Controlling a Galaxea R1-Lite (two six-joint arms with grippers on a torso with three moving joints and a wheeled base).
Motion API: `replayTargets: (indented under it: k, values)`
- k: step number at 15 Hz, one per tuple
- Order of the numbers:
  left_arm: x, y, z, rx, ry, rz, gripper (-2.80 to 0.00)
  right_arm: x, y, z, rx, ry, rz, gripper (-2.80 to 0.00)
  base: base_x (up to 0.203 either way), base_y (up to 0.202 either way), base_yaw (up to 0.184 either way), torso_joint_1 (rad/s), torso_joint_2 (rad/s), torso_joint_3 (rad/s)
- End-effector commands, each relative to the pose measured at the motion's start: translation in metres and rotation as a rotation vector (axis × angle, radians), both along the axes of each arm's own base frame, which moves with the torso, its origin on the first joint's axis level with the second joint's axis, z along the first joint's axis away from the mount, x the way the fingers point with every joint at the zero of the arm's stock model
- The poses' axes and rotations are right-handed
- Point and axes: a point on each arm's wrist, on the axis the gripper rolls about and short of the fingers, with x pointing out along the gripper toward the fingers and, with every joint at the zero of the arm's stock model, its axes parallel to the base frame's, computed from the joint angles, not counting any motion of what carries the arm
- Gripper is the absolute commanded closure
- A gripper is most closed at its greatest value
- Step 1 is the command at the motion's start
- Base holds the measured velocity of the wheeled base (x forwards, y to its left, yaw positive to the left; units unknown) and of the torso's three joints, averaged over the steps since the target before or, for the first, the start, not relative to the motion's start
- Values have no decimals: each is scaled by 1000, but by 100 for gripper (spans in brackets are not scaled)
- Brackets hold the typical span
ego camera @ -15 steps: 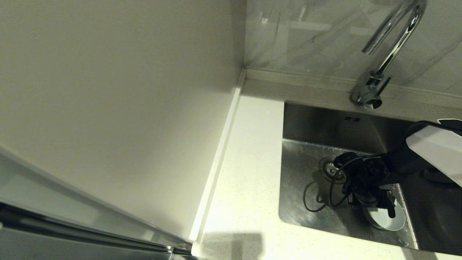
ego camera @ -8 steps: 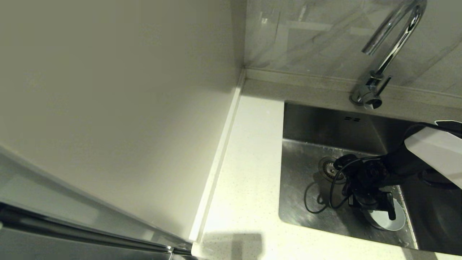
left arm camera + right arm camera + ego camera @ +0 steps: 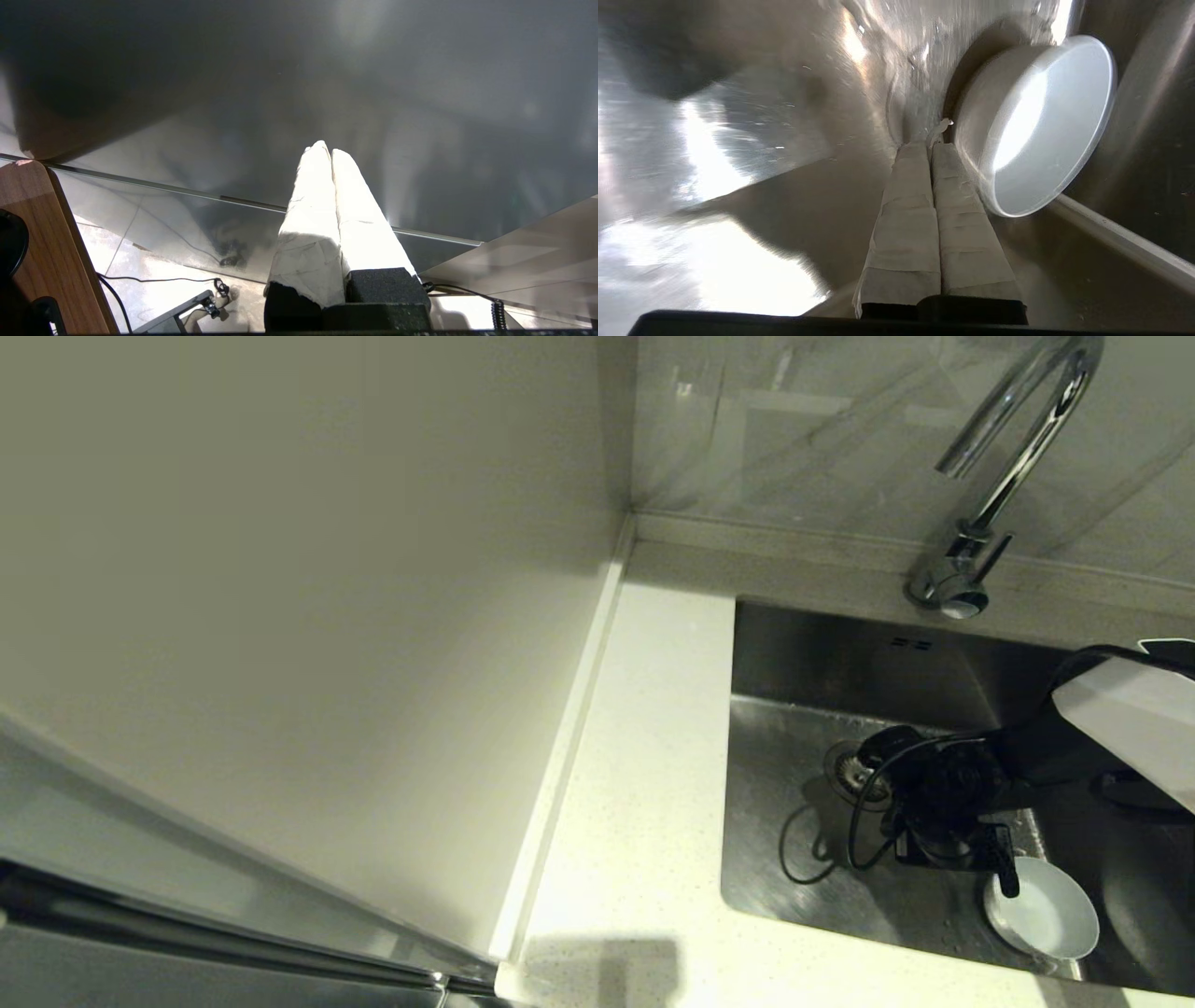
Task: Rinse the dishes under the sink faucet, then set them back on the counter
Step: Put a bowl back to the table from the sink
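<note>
Since 0.5 s ago, white bowl has shifted rightward along the sink floor, now clear of the right pincer. Left pincer: parked away from the counter, fingers pressed together, empty. Sink: drain strainer partly hidden by the arm. Right pincer closed, holding nothing, fingertips just beside the bowl's rim, bowl tilted against the right wall.

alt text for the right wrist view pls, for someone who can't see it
The right gripper, its taped fingers pressed together and holding nothing, points down into the wet steel sink. A white bowl sits just beside the fingertips, tilted on its side against the sink wall.
</note>
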Motion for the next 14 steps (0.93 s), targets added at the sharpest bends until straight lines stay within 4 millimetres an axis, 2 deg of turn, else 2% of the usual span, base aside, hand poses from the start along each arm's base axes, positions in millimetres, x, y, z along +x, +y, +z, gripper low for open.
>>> replayTargets:
  k: [1, 5, 8, 9, 14]
  values:
    - [0, 0, -1, 0, 3, 0, 0, -3, 4, 21, 0, -54, 6, 0, 0, 0, 0, 0, 0, 0]
    - [0, 0, -1, 0, 3, 0, 0, -9, 1, 36, -53, -88, -14, 0, 0, 0, 0, 0, 0, 0]
    - [0, 0, -1, 0, 3, -1, 0, -7, -14, 37, -101, -67, -35, 0, 0, 0, 0, 0, 0, 0]
    - [0, 0, -1, 0, 3, 0, 0, -6, -20, 39, -107, -63, -40, -280, 0, 0, 0, 0, 0, 0]
    - [0, 0, -1, 0, 3, 0, 0, 5, -44, 34, -120, -47, -81, -280, 0, 0, 0, 0, 0, 0]
